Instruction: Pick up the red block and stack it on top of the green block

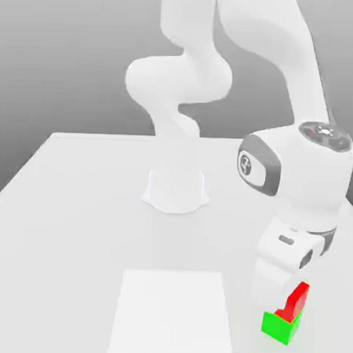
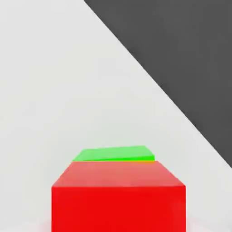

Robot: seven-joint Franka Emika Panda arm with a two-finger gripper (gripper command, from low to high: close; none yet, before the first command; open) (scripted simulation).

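Observation:
The red block (image 1: 297, 300) rests on top of the green block (image 1: 279, 327) near the front of the table at the exterior view's right. It looks shifted a little toward the right of the green one. My gripper (image 1: 288, 296) hangs directly over the stack, and the white hand covers part of the red block. In the hand view the red block (image 2: 118, 199) is very close, with a strip of the green block (image 2: 113, 154) showing past its far edge.
The arm's white base (image 1: 175, 190) stands at the middle of the table. A paler square patch (image 1: 171, 312) lies on the tabletop to the left of the stack. The table's edge meets dark floor (image 2: 181, 54) not far from the blocks.

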